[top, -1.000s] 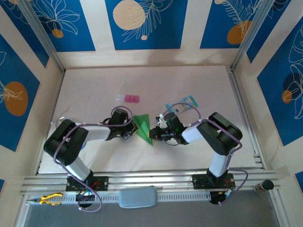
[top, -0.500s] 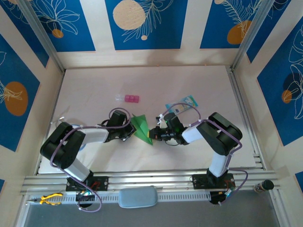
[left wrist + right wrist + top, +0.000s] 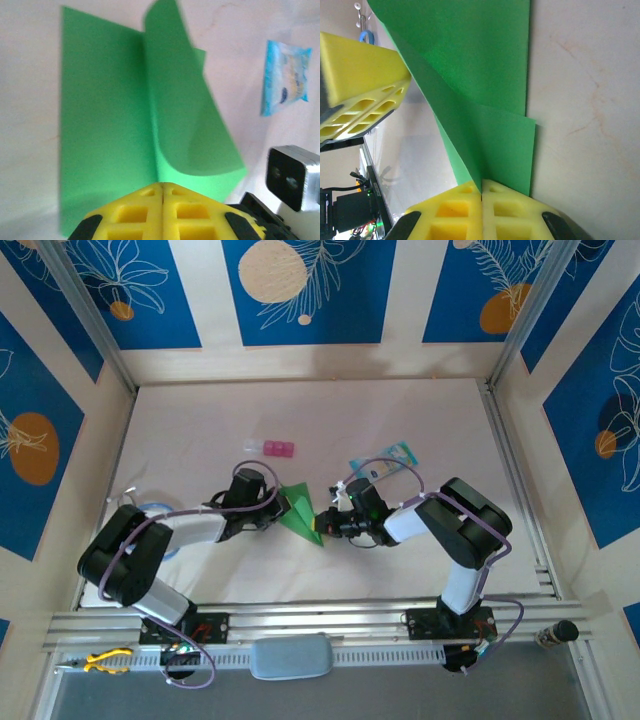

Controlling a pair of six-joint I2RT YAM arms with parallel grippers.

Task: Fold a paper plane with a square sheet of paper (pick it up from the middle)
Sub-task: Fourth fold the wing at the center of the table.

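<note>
Currently, left tool (image 3: 163,186) is fully closed but empty, and right tool (image 3: 481,191) clamps fully closed on the green sheet of paper (image 3: 105,110); align edges before pressing the crease onto the surface (image 3: 30,50).

Right gripper (image 3: 481,194): yellow fingers pressed together, pinching the near edge of the green paper (image 3: 480,60). One layer of the sheet lies flat on the tabletop (image 3: 590,100). Another rises as a slanted flap from the pinch. Left gripper (image 3: 402,82) comes in from the left, its tip at that flap. Pale tabletop with faint brown streaks beside the paper's straight right edge.
</note>
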